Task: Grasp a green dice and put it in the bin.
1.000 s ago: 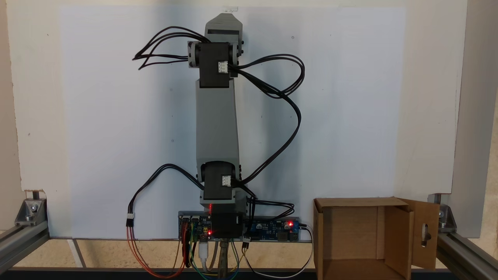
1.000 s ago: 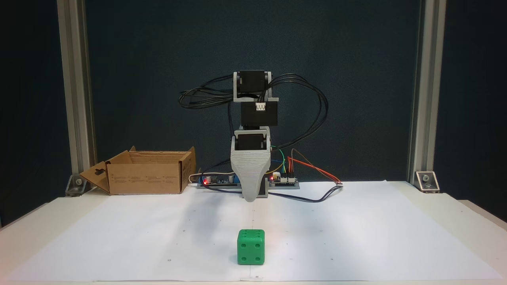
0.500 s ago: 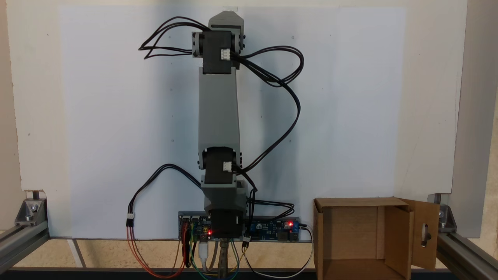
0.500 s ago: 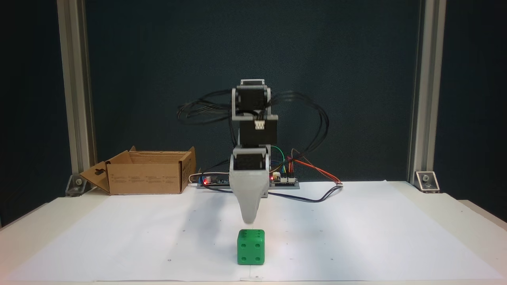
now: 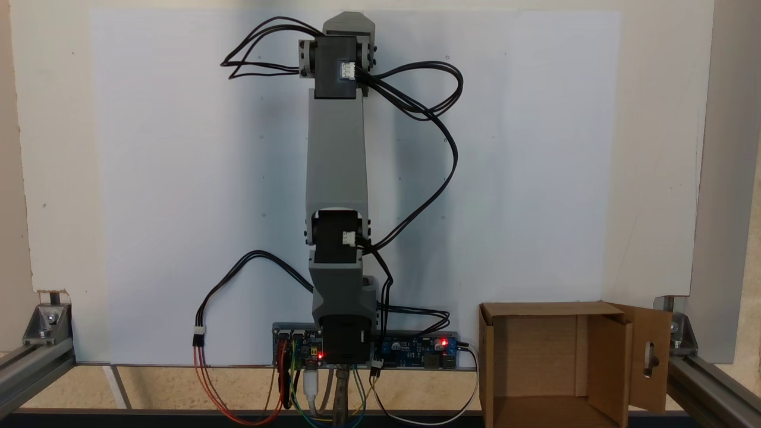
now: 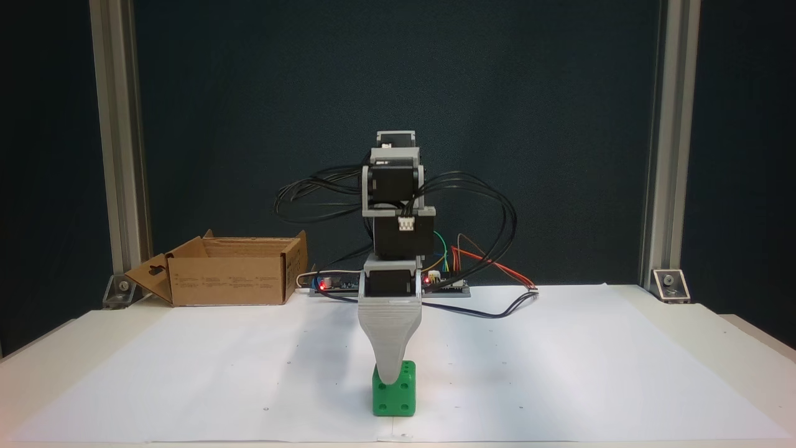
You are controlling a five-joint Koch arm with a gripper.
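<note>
In a fixed view looking down from above, a large white paper sheet (image 5: 178,178) covered most of the pale surface (image 5: 654,148), with aluminium frame rails (image 5: 35,356) at the lower corners. The grey and black arm (image 5: 336,154) stretched straight up the picture from a blue circuit board (image 5: 416,346), black cables looping off both sides. Its far end was just inside the top edge, so the gripper showed but the cube was hidden beneath it. The brown corrugated cardboard bin (image 5: 535,362) sat open at lower right, one flap bearing a keyhole-shaped slot, its lower part cropped.

In the fixed view facing the arm, a dark wall (image 6: 559,124) stood behind the surface between two upright aluminium posts (image 6: 118,155). The small bright green plastic dice (image 6: 394,398) rested on the paper near the front edge, well apart from the bin (image 6: 230,274) at back left. The grey tapered gripper (image 6: 390,378) pointed down, its tip overlapping the dice's upper left part. One jaw showed, the other lay behind it; they were part open, but I cannot tell whether they touched the dice.
</note>
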